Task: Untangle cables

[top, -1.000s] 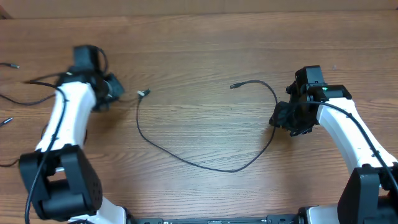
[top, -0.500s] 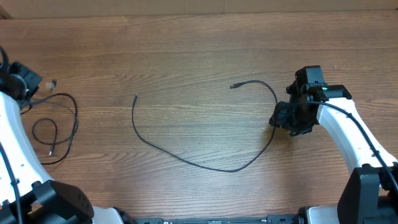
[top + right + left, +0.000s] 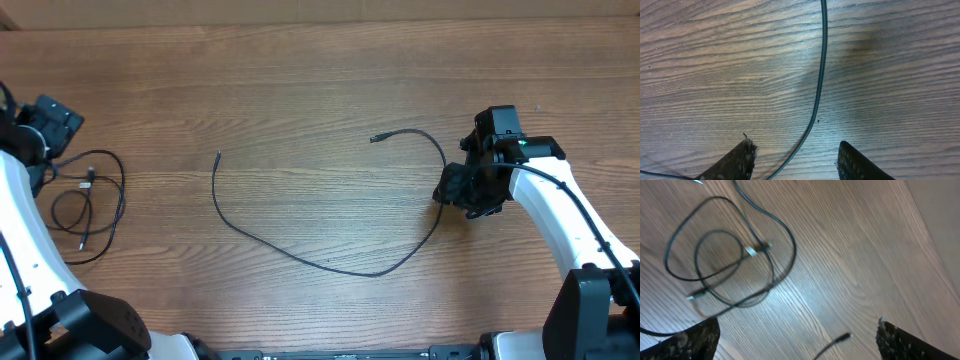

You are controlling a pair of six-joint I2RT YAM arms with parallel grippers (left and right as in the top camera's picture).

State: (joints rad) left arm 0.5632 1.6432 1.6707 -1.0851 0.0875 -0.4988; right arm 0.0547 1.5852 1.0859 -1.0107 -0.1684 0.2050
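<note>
One long black cable point(image 3: 330, 266) lies alone in a wide loop across the middle of the table, its plug end point(image 3: 376, 138) toward the right. My right gripper point(image 3: 462, 192) hovers over that loop's right side. In the right wrist view the cable point(image 3: 820, 75) runs between the open fingers point(image 3: 735, 162), and the right gripper point(image 3: 797, 160) does not clamp it. Other cables point(image 3: 88, 200) lie coiled at the far left, seen as overlapping loops point(image 3: 730, 265) with a silver-tipped plug point(image 3: 758, 250). My left gripper point(image 3: 52, 122) is above them, and in its wrist view the left gripper point(image 3: 797, 340) is wide open and holds nothing.
The wooden table's far edge point(image 3: 320, 22) runs along the top. A loose plug end point(image 3: 840, 339) lies on the wood below my left jaws. Both white arms reach in from the near corners.
My left arm swung to the far left with a cable, then opened; the silver-tipped plug dropped onto the coil there. The long cable and right arm have not moved.
</note>
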